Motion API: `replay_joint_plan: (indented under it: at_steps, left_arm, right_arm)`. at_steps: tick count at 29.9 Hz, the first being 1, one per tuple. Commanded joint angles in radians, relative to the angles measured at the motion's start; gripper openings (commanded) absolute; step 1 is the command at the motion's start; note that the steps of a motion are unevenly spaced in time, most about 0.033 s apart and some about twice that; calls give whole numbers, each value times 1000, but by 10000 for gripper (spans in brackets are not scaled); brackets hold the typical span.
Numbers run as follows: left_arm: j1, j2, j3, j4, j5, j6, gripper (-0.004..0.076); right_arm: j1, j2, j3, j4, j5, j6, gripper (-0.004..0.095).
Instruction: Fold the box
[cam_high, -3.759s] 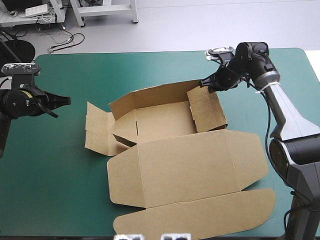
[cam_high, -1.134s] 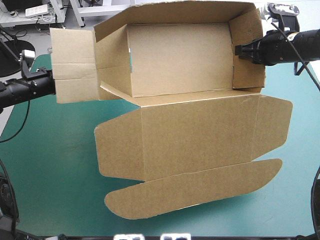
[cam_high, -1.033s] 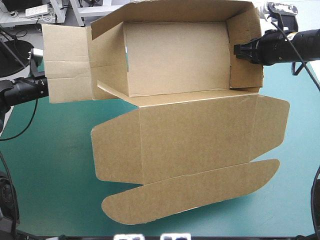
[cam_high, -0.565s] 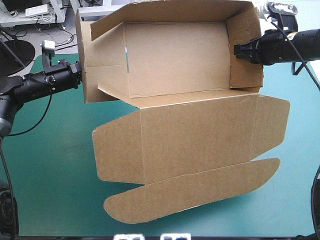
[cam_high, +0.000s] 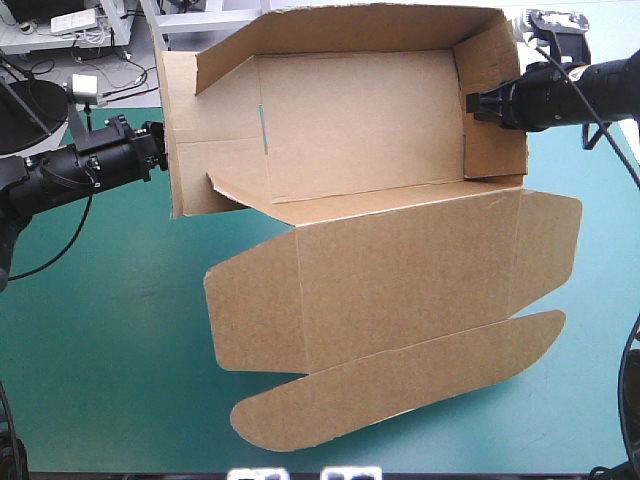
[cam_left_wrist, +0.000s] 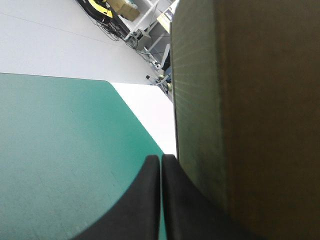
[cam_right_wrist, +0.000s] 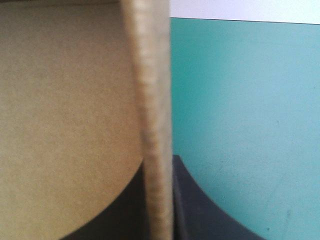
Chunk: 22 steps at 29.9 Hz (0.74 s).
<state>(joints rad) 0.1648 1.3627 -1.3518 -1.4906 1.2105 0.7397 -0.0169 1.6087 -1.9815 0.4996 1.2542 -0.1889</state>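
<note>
- Box (cam_high: 360, 130) is held up off the teal-green tabletop (cam_high: 100, 330), over its far half. The open tray faces the high camera and the lid (cam_high: 400, 280) hangs down toward the near edge.
- Right gripper (cam_high: 474, 103): all but closed, pinching the right end wall (cam_high: 495, 120). In its wrist view the board's edge runs straight between the two black fingers. This grip appears to carry the box.
- Left gripper (cam_high: 160, 150): fingers pressed together in one point, nothing between them. The left end flap (cam_high: 185, 150) stands just beside the tips (touching or a hair off, cannot tell). In the wrist view the brown board rises along one side of the fingers.
- Key relation: the box's long axis runs left to right, spanning the gap between the two grippers. The unfinished end is the left one, so the left arm is nearer the work. The flap lies directly ahead of that gripper, toward the box's middle.
- Judgement: the next push should go inward along that axis, with the right grip as the stop.
- Look of the box: brown board, back wall raised, right wall up and doubled. A small corner tab (cam_high: 235, 190) splays loose inside the left end. The lid is flat, with rounded side wings and a long curved tuck strip (cam_high: 400, 385) at its near edge.
</note>
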Motion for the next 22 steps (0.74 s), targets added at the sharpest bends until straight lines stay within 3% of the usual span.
replay_joint_plan:
  at_steps: [1, 22]
  left_arm:
    - [-53, -40, -26, -84, 80, -8, -1]
    - [-108, -40, -26, -48, 43, 0, -10]
  right_arm:
    - [-5, -29, -29, 45, -71, 5, -16]
    - [-5, -10, -29, -66, -119, -2, -16]
